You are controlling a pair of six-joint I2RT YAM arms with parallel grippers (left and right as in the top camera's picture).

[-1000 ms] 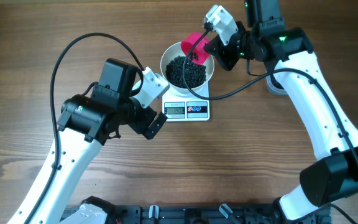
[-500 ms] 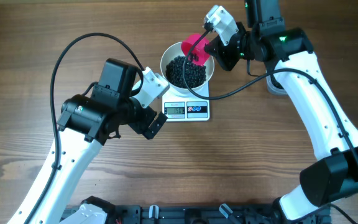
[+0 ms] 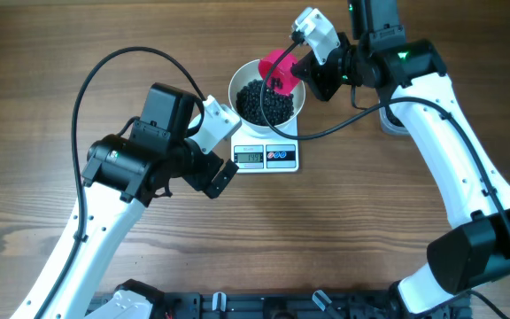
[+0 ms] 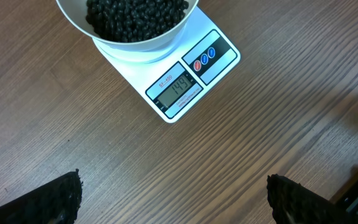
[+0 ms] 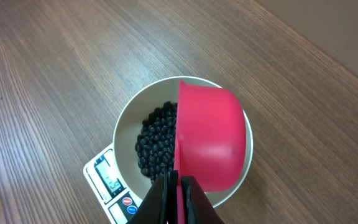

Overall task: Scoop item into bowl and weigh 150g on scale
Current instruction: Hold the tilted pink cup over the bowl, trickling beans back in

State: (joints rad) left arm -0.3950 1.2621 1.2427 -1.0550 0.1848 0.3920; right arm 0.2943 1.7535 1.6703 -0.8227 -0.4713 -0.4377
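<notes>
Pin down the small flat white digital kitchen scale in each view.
Overhead: small flat white digital kitchen scale just above centre.
Left wrist: scale at upper centre, display readable.
Right wrist: scale at lower left edge, mostly hidden.
Shared landmark: the round plain white bowl standing on it.

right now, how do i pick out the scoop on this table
On the wooden table, find the white scale with the white bowl of black beads on it. The scoop is tilted over that bowl's rim, the only bright pink thing.
</notes>
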